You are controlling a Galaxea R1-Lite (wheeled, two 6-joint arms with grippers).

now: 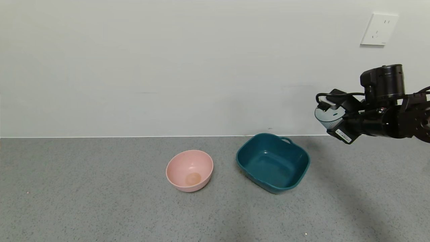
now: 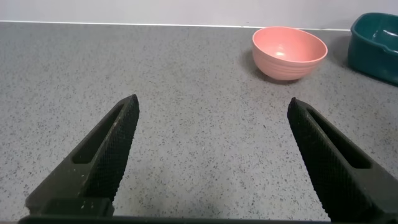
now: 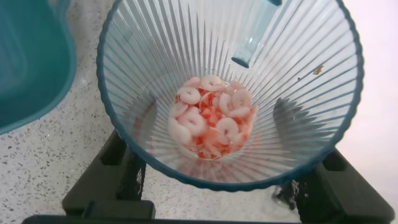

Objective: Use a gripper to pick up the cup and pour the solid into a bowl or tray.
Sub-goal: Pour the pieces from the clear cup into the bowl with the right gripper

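Note:
My right gripper (image 1: 331, 116) is shut on the ribbed pale blue-green cup (image 1: 325, 116) and holds it in the air, above and to the right of the dark teal tub (image 1: 272, 162). In the right wrist view the cup (image 3: 298, 93) fills the picture, with white and orange-red disc pieces (image 3: 211, 118) lying at its bottom and a finger (image 3: 127, 174) on each side. The tub's rim (image 3: 31, 68) shows beside the cup. The tub holds nothing. My left gripper (image 2: 211, 155) is open and empty, high over the grey counter; it does not show in the head view.
A round pink bowl (image 1: 189, 170) stands on the counter left of the tub; it also shows in the left wrist view (image 2: 289, 53), with the tub's corner (image 2: 376, 46) beyond. A white wall with a socket (image 1: 379, 29) runs behind the counter.

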